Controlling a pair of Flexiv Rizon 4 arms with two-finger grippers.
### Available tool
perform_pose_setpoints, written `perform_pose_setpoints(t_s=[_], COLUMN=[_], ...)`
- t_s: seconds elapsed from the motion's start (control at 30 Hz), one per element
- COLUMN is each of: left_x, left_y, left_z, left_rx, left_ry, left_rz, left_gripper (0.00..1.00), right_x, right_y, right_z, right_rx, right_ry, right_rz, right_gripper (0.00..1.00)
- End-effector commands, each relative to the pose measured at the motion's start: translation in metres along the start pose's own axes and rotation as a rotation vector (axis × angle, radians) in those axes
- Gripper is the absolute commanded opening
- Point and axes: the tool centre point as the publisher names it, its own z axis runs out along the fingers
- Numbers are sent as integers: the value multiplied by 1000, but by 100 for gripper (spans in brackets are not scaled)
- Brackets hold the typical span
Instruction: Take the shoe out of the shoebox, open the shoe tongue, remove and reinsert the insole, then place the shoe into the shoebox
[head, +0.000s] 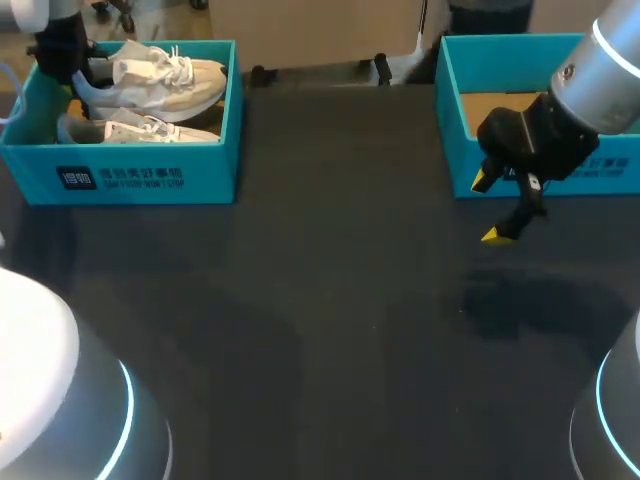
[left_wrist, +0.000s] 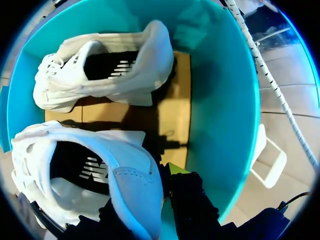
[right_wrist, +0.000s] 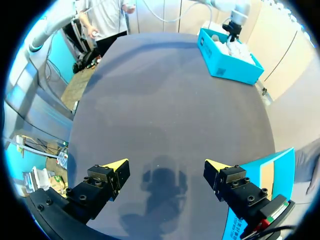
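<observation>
Shoe number one (left_wrist: 125, 187) lies in the teal shoebox (head: 150, 178) at the far left corner of the dark surface (head: 330, 310), and a second shoe (left_wrist: 100, 75) lies beside it in the same box. Both are pale, lie side by side and point the same way over the brown cardboard floor of the box. From where I stand, the left tool (head: 66, 60) is down inside the box at the heel end, right against the first shoe's heel collar. It is clenched on that heel. The right tool (right_wrist: 166, 170) hangs released over bare surface, its yellow tips spread wide and nothing between them. It sits just in front of another open teal box (head: 450, 120) at the far right.
</observation>
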Motion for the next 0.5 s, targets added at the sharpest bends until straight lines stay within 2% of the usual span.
perform_pose_setpoints(t_s=[0.03, 0.1, 0.5], left_x=[-3, -5, -8], left_y=[23, 25, 18], left_z=[18, 23, 25], left_rx=[60, 92, 112], left_ry=[10, 12, 38], left_rz=[12, 19, 11], left_gripper=[0, 0, 0], right_x=[0, 0, 0], right_y=[0, 0, 0], right_z=[1, 1, 1], right_rx=[3, 3, 3], right_ry=[-1, -1, -1], right_rz=[0, 0, 0], right_gripper=[100, 100, 100])
